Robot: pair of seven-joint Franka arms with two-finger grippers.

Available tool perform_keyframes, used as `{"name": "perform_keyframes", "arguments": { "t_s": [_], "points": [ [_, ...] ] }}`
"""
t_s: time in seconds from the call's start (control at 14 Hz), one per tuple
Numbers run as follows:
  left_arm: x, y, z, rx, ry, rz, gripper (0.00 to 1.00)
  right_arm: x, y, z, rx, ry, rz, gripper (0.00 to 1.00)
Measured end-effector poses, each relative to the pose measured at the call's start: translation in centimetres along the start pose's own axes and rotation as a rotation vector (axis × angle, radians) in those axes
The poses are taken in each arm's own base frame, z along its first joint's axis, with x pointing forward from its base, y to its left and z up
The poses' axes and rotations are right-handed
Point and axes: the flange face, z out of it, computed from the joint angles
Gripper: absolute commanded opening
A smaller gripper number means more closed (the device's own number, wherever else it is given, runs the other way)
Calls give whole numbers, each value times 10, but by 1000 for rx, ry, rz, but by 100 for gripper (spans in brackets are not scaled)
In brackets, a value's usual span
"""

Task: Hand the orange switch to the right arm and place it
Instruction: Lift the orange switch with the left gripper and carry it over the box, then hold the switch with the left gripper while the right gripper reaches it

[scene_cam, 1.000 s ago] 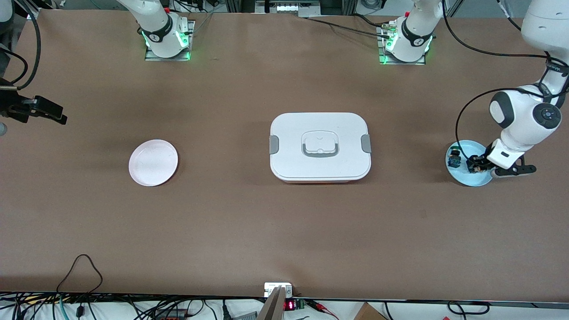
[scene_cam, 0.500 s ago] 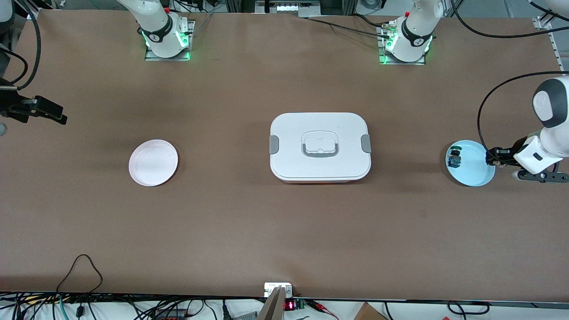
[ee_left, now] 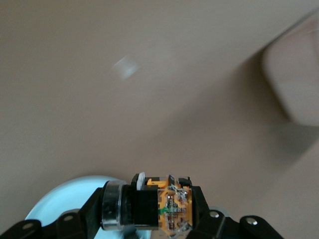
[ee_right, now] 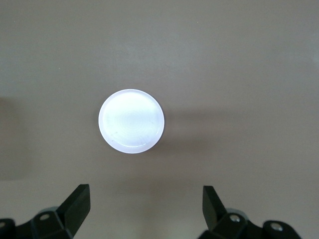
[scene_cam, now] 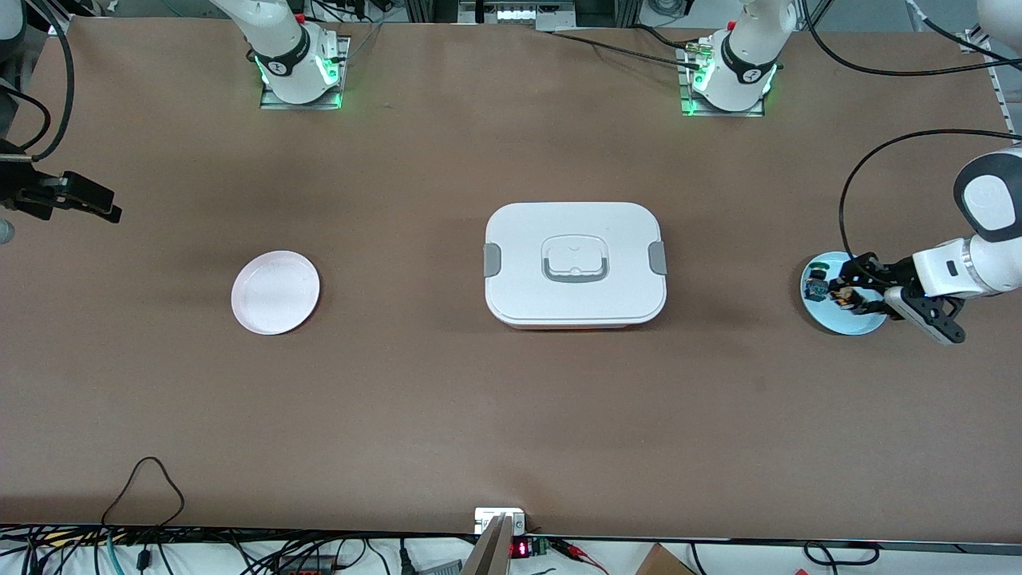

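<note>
The orange switch [scene_cam: 841,299] is a small black part with orange on it, held in my left gripper [scene_cam: 846,295] high above the light blue plate [scene_cam: 866,321] at the left arm's end of the table. In the left wrist view the switch [ee_left: 160,206] sits clamped between the dark fingers, with the blue plate [ee_left: 65,199] below. My right gripper [scene_cam: 76,200] hangs open and empty at the right arm's end of the table. Its wrist view shows the open gripper [ee_right: 144,195] and the pale pink plate [ee_right: 131,121].
A small blue-and-green part [scene_cam: 816,286] lies on the blue plate. A white lidded box [scene_cam: 575,263] with grey clips stands mid-table. The pale pink plate [scene_cam: 275,291] lies toward the right arm's end. Cables run along the table's near edge.
My left gripper lifted off the blue plate with the orange switch, swung toward the table's end, then came back over the plate with its wrist turned. The right arm has not moved.
</note>
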Motion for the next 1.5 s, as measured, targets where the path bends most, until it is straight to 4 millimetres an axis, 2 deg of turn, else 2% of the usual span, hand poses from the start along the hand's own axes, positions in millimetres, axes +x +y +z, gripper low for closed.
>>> {"name": "perform_keyframes", "arguments": {
  "t_s": [0.14,0.36,0.43,0.64,0.79,1.0,1.14,1.29,1.5],
  "points": [
    [9,17,11,-135,67,87,29,0,0,0,0,0,0,100],
    [33,60,28,-366,192,293,28,1,0,1,0,-1,0,100],
    [43,74,34,-418,246,367,25,1,0,1,1,0,0,100],
    [88,132,58,-576,455,573,21,2,-8,3,71,-3,0,100],
    [121,177,74,-666,596,640,21,4,-20,7,175,-10,2,100],
    [158,232,81,-703,801,747,19,9,-40,13,346,-23,8,100],
    [174,261,84,-711,891,793,19,11,-56,14,483,-33,11,100],
    [189,286,88,-681,962,799,18,13,-72,12,595,-39,9,100],
    [214,341,104,-590,1053,759,18,15,-102,10,812,-62,5,100]
  ]
}}
